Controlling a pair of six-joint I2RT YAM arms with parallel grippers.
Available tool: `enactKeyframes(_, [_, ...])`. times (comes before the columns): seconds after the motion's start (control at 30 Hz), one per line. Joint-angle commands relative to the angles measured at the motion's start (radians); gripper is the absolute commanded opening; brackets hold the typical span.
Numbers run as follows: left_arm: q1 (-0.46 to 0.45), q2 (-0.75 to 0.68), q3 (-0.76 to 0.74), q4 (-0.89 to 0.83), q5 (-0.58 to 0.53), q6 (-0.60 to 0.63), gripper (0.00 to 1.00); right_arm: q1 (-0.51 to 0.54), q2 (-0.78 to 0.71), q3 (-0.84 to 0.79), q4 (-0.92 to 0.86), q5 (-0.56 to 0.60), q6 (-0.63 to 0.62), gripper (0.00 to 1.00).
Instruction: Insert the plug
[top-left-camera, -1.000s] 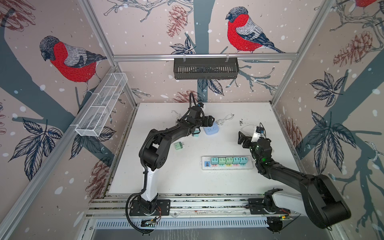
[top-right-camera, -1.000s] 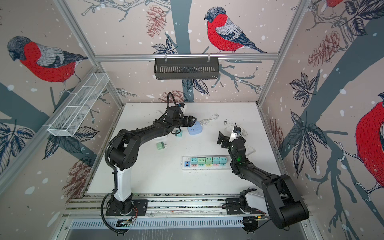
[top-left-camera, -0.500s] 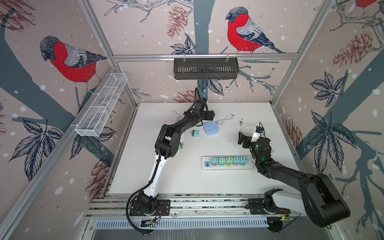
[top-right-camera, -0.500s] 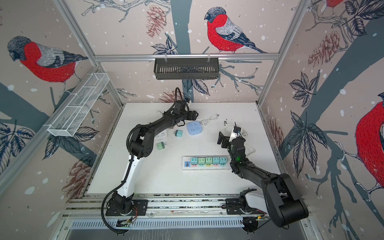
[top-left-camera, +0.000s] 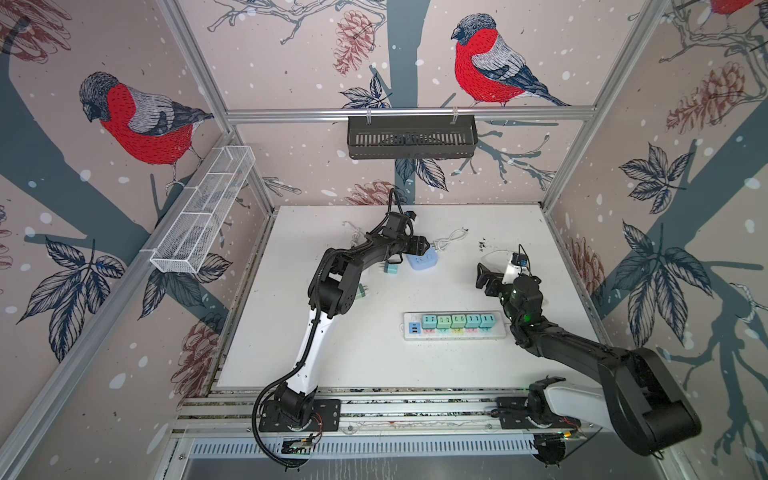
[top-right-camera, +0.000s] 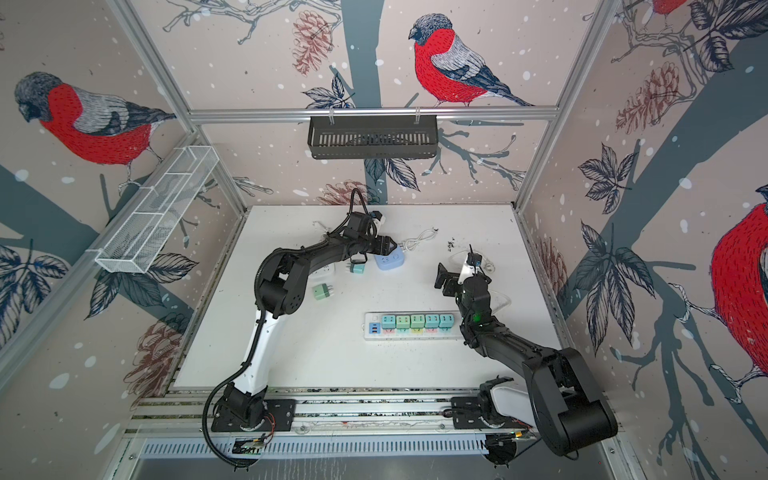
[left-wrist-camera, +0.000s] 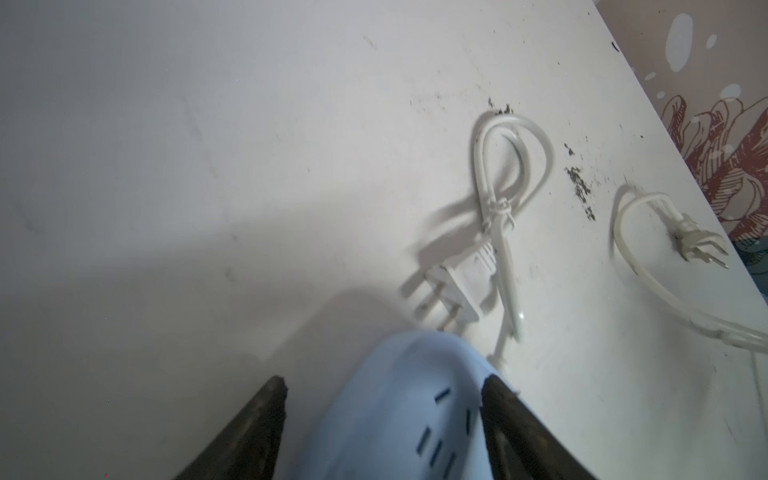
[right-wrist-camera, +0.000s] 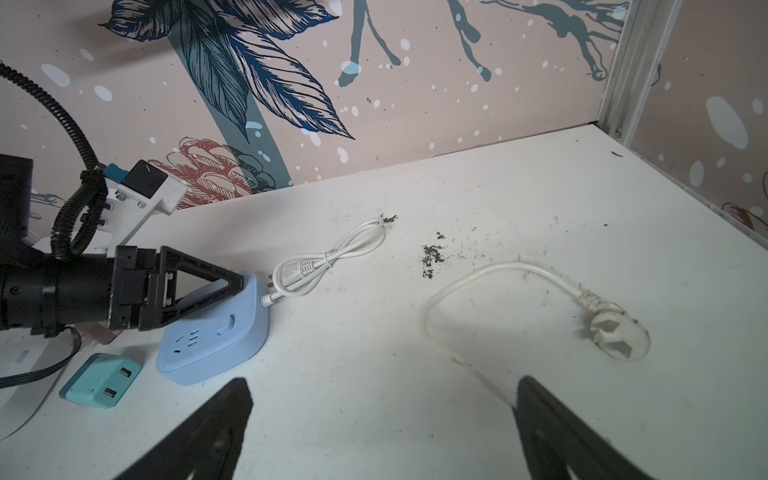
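Observation:
A light blue socket block (top-left-camera: 424, 262) (top-right-camera: 391, 262) (right-wrist-camera: 212, 336) lies at the back middle of the table. Its white cord ends in a white plug (left-wrist-camera: 457, 286) (right-wrist-camera: 297, 270) lying just behind it. My left gripper (top-left-camera: 420, 246) (top-right-camera: 387, 246) (left-wrist-camera: 382, 386) (right-wrist-camera: 226, 286) hangs low over the block, its jaws apart with the block (left-wrist-camera: 407, 415) between them; one finger stands off its side. A clear plug (right-wrist-camera: 619, 336) (left-wrist-camera: 690, 239) on a pale cable lies to the right. My right gripper (top-left-camera: 485, 280) (top-right-camera: 443, 282) (right-wrist-camera: 382, 386) is open over bare table beside that cable.
A white power strip (top-left-camera: 453, 336) (top-right-camera: 415, 335) holding several coloured adapters lies in front of the right gripper. A teal adapter (top-left-camera: 390, 268) (top-right-camera: 356, 268) (right-wrist-camera: 102, 378) and a green adapter (top-left-camera: 360, 291) (top-right-camera: 322, 292) lie by the left arm. Dark crumbs (right-wrist-camera: 432, 255) dot the back.
The left arm's elbow has swung toward the middle, and its gripper, raised half a second ago, has come back down over the blue block with narrower jaws. The right arm has not moved.

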Motion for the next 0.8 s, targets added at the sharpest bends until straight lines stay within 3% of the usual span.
enactKeyframes(0.0, [-0.003,-0.070,-0.106,0.128,0.090,-0.011,0.73,0.003,-0.004,0.000,0.007,0.004,0.013,1.00])
enactKeyframes(0.23, [-0.019,-0.182,-0.332,0.321,0.188,-0.052,0.73,-0.001,0.006,0.022,-0.029,0.022,0.028,1.00])
enactKeyframes(0.37, [-0.046,-0.232,-0.404,0.350,0.196,-0.048,0.72,-0.008,0.024,0.116,-0.177,0.024,0.062,1.00])
enactKeyframes(0.5, [-0.069,-0.302,-0.507,0.435,0.192,-0.074,0.72,-0.020,0.097,0.215,-0.221,-0.108,0.133,1.00])
enactKeyframes(0.6, [-0.086,-0.357,-0.591,0.522,0.197,-0.108,0.72,-0.019,0.200,0.347,-0.272,-0.197,0.168,0.98])
enactKeyframes(0.77, [-0.102,-0.475,-0.711,0.582,0.188,-0.124,0.72,-0.005,0.481,0.680,-0.494,-0.273,0.161,0.85])
